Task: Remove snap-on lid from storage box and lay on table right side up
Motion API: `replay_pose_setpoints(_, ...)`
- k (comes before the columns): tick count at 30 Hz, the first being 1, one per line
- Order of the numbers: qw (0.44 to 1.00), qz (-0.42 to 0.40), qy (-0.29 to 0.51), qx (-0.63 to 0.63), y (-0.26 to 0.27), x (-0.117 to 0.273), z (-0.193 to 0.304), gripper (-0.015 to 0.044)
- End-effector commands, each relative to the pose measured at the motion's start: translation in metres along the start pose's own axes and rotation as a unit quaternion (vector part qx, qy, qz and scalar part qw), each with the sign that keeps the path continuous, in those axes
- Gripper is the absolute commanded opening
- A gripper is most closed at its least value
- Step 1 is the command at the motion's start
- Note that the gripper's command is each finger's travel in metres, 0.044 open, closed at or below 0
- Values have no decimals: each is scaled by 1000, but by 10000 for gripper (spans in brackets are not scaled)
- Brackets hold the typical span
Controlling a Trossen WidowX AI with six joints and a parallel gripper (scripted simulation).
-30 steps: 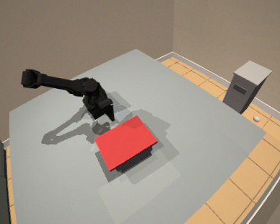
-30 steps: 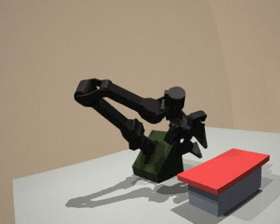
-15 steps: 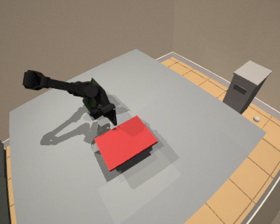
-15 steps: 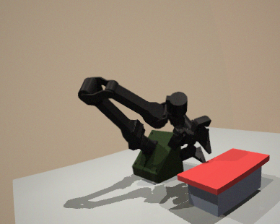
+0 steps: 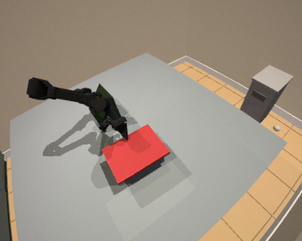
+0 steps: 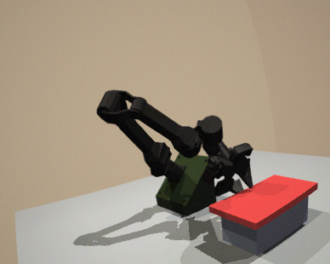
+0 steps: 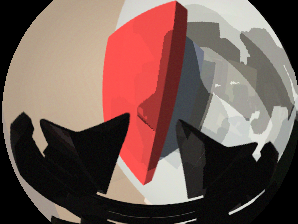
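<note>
So we've got the red lid (image 5: 135, 153) (image 6: 266, 200) (image 7: 135, 75) sitting on the grey box (image 5: 147, 170) (image 6: 268, 227) (image 7: 182, 110), over at the near right in the exterior view. Our gripper (image 5: 116, 134) (image 6: 244, 188) (image 7: 153, 120) is right by the lid's far edge, fingers partway apart and nothing clamped. The green base (image 6: 190, 187) is behind, farther left on the pale table (image 5: 224, 155) (image 6: 66, 213).

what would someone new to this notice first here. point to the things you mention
Probably the bright red lid (image 5: 136, 155) (image 6: 266, 200) (image 7: 132, 75), seated on a grey-blue box (image 6: 283, 223) (image 7: 187, 100) on the table (image 5: 224, 136) (image 6: 96, 209). Next, the black arm (image 5: 70, 95) (image 6: 164, 123), folded above its dark green base (image 6: 170, 204), its open pincer (image 5: 124, 136) (image 6: 242, 187) (image 7: 153, 120) by the lid's edge.
</note>
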State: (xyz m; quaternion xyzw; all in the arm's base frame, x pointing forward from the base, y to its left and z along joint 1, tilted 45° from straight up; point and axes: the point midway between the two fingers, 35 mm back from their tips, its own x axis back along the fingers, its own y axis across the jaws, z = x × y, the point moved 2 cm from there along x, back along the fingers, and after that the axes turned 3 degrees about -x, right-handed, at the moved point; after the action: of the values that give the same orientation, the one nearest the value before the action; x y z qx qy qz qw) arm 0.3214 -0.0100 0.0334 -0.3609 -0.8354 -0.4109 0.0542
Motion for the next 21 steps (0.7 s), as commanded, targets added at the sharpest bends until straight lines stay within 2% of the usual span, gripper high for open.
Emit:
replay_pose_setpoints(1, 1000, -1, 1, 3, 0, -3, 1, 183)
replay_pose_setpoints(2, 1000, -1, 1, 3, 0, -3, 1, 156)
replay_pose_setpoints(12, 1000, -1, 1, 3, 0, -3, 1, 90)
replay_pose_setpoints(16, 1000, -1, 1, 3, 0, -3, 1, 0)
replay_pose_setpoints(21, 1000, -1, 0, 1, 0, -2, 0, 0)
